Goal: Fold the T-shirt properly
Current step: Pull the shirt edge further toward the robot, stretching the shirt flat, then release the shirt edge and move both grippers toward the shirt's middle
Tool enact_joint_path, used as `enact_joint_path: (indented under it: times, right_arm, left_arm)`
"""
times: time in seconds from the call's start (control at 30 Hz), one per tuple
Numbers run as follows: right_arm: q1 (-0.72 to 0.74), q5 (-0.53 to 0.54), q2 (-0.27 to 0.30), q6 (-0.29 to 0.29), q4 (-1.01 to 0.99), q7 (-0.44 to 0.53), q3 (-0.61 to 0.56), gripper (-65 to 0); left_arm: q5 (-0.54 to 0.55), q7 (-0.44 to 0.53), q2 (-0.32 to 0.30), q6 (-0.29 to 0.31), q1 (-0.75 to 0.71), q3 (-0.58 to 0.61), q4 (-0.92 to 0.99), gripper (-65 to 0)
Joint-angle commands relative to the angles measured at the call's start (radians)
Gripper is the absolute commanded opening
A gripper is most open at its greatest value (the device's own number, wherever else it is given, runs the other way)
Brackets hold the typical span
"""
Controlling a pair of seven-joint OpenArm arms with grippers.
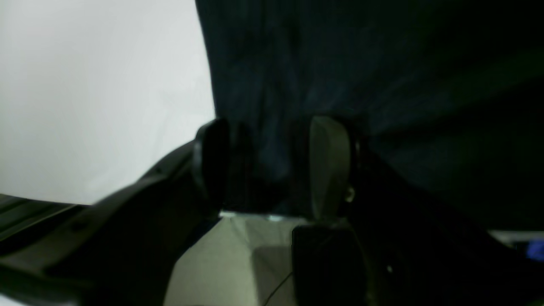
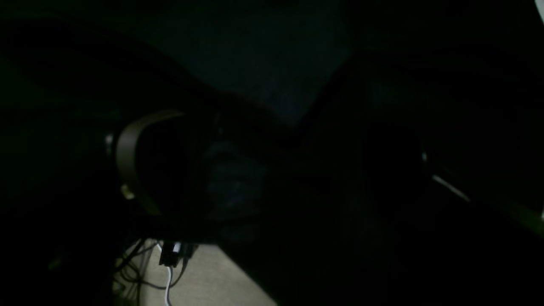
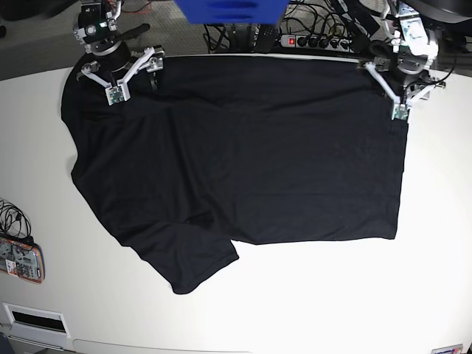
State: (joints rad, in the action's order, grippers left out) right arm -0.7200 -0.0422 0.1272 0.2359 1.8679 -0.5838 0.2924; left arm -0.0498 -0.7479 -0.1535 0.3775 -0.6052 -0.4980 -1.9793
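The black T-shirt (image 3: 243, 155) lies spread flat on the white table (image 3: 435, 221), one sleeve pointing to the front left. My left gripper (image 3: 398, 85) stands over the shirt's far right corner. In the left wrist view its fingers (image 1: 329, 165) stand apart, and between them the left gripper (image 1: 267, 161) has dark cloth (image 1: 382, 63) lying beneath it. My right gripper (image 3: 122, 74) hovers wide open over the far left corner. The right wrist view is very dark: one finger (image 2: 127, 157) shows beside black cloth (image 2: 263, 63).
Beyond the far table edge lie a power strip (image 3: 317, 38), cables and a blue object (image 3: 232, 11). A small device with cables (image 3: 21, 258) sits at the left edge, and a white box (image 3: 33, 317) at the front left corner.
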Motion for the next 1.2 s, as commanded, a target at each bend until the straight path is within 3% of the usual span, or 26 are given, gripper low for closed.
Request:
enact_joint_path:
  times: [0.0,0.17,0.43,1.17]
  right_arm:
    - [-0.019,-0.026,0.005,0.006,0.006,-0.041,0.001,-2.9]
    - [0.0,-0.026,0.005,0.006,0.012,-0.046,0.001,-2.9]
    - [0.029,-0.028,0.005,0.004,0.071,-0.133,0.011,-2.9]
    - [0.101,-0.025,0.007,0.004,0.094,-0.137,0.064,-2.9]
  left_arm:
    - [0.0,0.012,-0.008,-0.002,-0.005,-0.001,-0.024,-36.5]
    - [-0.002,0.012,-0.008,-0.002,0.032,0.022,-0.024,-36.5]
    - [-0.002,0.012,-0.007,-0.001,0.037,0.04,-0.038,-36.5]
    - [0.008,0.012,0.035,-0.001,0.051,0.069,-0.039,-36.5]
